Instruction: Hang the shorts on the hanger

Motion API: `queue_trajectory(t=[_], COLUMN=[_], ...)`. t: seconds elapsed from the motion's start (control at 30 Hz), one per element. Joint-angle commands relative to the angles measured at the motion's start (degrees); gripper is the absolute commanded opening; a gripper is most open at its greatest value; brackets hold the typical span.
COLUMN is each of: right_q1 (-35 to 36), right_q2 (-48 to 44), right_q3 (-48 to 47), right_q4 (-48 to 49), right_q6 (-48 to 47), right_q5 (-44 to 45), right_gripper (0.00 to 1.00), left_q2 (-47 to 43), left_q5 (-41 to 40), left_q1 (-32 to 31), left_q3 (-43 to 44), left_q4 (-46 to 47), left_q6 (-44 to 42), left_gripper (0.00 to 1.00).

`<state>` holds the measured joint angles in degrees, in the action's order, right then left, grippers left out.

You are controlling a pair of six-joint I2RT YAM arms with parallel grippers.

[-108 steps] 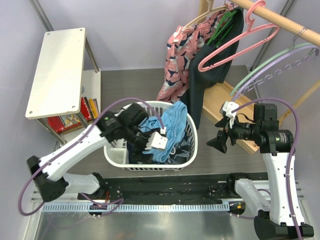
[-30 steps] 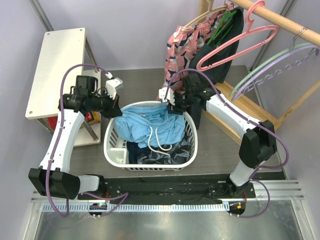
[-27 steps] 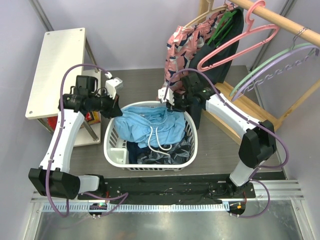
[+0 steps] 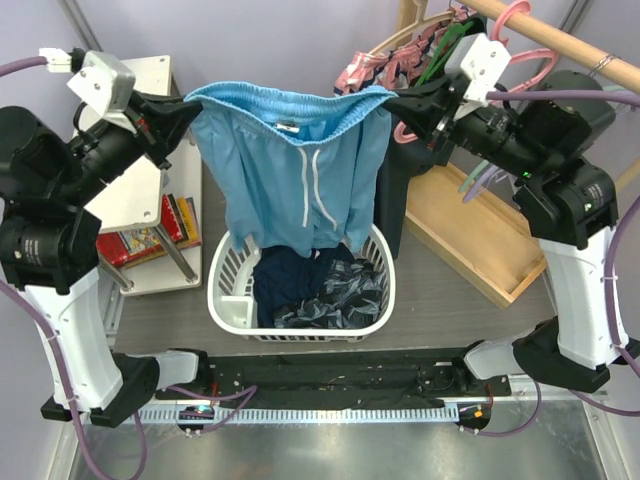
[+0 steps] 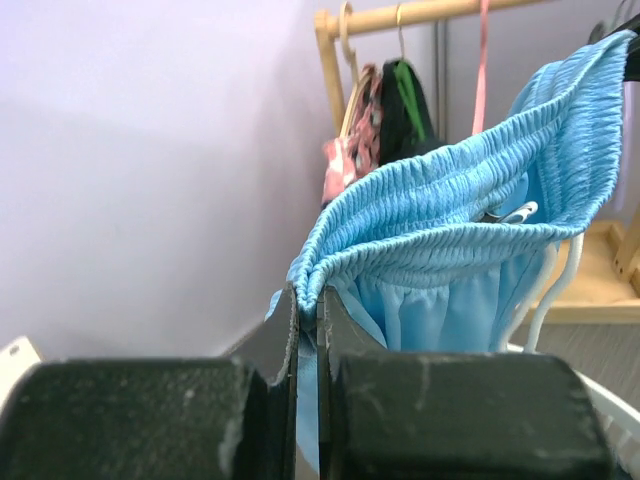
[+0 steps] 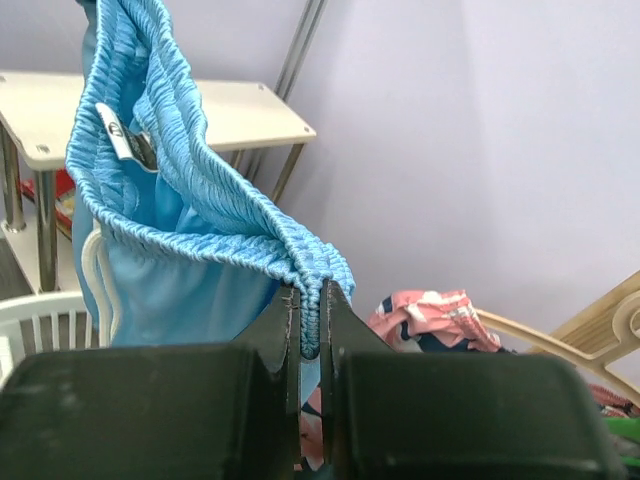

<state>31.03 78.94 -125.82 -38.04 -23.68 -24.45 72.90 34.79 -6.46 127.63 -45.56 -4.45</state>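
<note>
The sky-blue shorts (image 4: 290, 170) hang by the waistband, stretched between my two grippers above the white basket (image 4: 225, 300); their white drawstring dangles down the front and the leg hems reach the basket's rim. My left gripper (image 4: 190, 105) is shut on the left end of the waistband (image 5: 470, 200), the fabric pinched between its fingers (image 5: 308, 295). My right gripper (image 4: 392, 100) is shut on the right end (image 6: 170, 200), with the gathered band clamped in its jaws (image 6: 312, 300). The pink hanger (image 4: 512, 12) hangs on the wooden rail behind my right arm, mostly hidden by it.
Dark garments (image 4: 320, 290) lie in the basket. A pink patterned garment (image 4: 375, 65) and dark clothes hang on the rail (image 4: 565, 42), with pale green and lavender hangers (image 4: 475, 180) partly behind my right arm. A white shelf (image 4: 145, 195) with books stands left; a wooden base (image 4: 470, 235) lies right.
Both arms have risen high, lifting the shorts out of the basket and spreading the waistband between them. The right gripper has shut on the waistband's right end.
</note>
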Motion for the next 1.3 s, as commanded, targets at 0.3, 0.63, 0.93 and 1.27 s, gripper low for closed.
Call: queue_trajectory(t=[0.3,0.63,0.93,1.27], right_q1=[0.4,0.4,0.4,1.8], right_q2=[-2.2,-4.8,-9.9,-8.9], right_q3=[0.7,28.2,52.7,63.9], right_q4=[0.8,5.5,2.4,-0.1], right_q6=[11.0,0.9,-13.8,-17.2], right_q5=[-4.8,1.8,0.7,0.9], right_gripper=[0.01,0.01,0.01,0.25], left_q2=[-4.0,-5.1,-8.6,-6.1], left_q5=[4.2,4.5,8.8,6.8], left_q1=[0.3,0.2,-2.1,-5.7], left_q3=[-4.9,-30.1,-53.7,-65.2], left_q4=[7.7,6.9,-2.5,-7.1], left_q6=[6.7,-3.8,-23.9,-27.5], left_gripper=[0.00,0.00,0.00,0.21])
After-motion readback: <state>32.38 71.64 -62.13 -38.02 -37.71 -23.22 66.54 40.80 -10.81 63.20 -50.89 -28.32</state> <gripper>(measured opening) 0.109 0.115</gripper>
